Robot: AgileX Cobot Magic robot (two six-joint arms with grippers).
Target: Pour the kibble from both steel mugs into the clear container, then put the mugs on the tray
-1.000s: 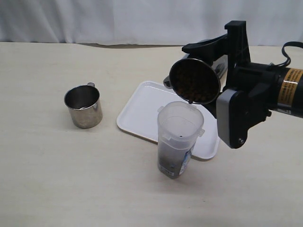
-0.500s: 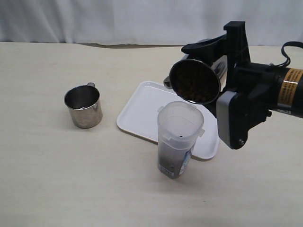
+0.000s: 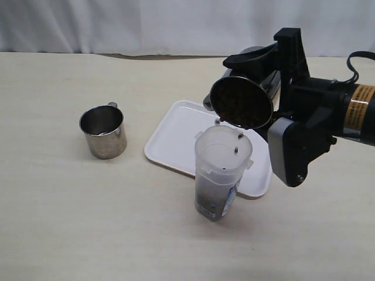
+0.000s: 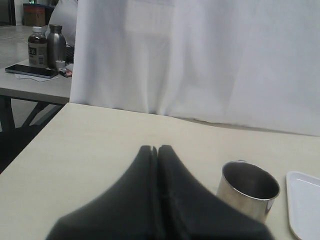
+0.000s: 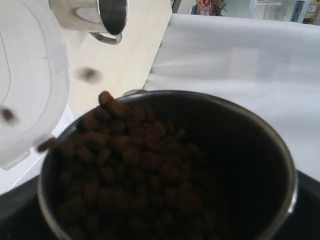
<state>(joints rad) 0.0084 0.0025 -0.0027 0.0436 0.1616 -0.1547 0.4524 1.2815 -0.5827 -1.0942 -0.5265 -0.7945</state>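
My right gripper [image 3: 268,82] is shut on a steel mug [image 3: 241,102], held tilted with its mouth over the clear container [image 3: 221,170]. The mug is full of kibble [image 5: 135,160], and a few pellets [image 3: 240,136] are falling off its lip towards the container's rim [image 5: 30,75]. No kibble shows in the container's lower part. The container stands in front of the white tray [image 3: 176,134]. The second steel mug [image 3: 104,132] stands upright at the left, and no kibble shows inside it. My left gripper [image 4: 157,149] is shut on nothing, near that mug [image 4: 248,187]. It is out of the exterior view.
A white curtain hangs behind the far table edge. Beyond the table's left end, the left wrist view shows another table with bottles [image 4: 46,46] and a phone [image 4: 31,71]. The right arm's black body [image 3: 304,129] hangs over the tray's right side.
The held mug has tipped a little further. Pellets that stayed inside it are now dropping towards the container. The left mug, the tray and the container have not moved.
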